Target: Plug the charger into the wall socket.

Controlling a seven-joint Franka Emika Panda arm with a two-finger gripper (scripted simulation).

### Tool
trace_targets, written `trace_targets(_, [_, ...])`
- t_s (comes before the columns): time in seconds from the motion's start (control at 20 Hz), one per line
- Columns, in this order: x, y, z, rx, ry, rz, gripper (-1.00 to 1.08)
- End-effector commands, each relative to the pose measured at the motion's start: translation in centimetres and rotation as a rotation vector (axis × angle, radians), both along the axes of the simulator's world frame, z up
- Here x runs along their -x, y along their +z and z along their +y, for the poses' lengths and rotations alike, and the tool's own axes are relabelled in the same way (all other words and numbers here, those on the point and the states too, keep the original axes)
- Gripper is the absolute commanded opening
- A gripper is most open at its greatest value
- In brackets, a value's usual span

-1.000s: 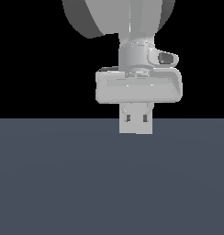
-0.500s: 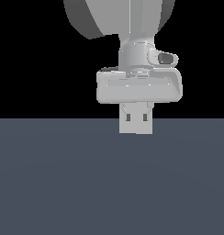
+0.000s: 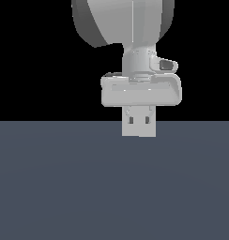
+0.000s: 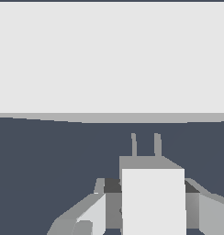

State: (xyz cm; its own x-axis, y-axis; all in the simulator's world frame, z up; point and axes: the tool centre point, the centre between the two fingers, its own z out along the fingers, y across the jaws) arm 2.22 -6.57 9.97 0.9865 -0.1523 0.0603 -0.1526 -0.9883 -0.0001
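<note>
In the wrist view my gripper [image 4: 150,206] is shut on the charger [image 4: 153,197], a small white block with one finger on each side. Its two thin prongs [image 4: 146,144] point at the wall socket [image 4: 112,57]. The socket is a large flat light-grey plate that fills the far part of this view. A gap of dark floor lies between the prongs and the plate, and the plate's holes do not show. In the exterior view my gripper [image 3: 139,125] hangs just above the floor with its fingers close together. The charger is hidden there, but the socket shows below the hand.
A dark blue-grey floor [image 3: 114,187] spreads under the gripper, with a black background behind. The arm's large grey links [image 3: 121,23] rise above the hand. Nothing else shows.
</note>
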Motion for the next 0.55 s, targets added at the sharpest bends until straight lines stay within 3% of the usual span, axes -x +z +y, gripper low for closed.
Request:
trace_targets(0.0, [-0.9, 0.0, -0.1, 0.000, 0.000, 0.000, -1.00])
trace_targets(0.5, [-2.4, 0.0, -0.4, 0.000, -0.001, 0.000, -1.00])
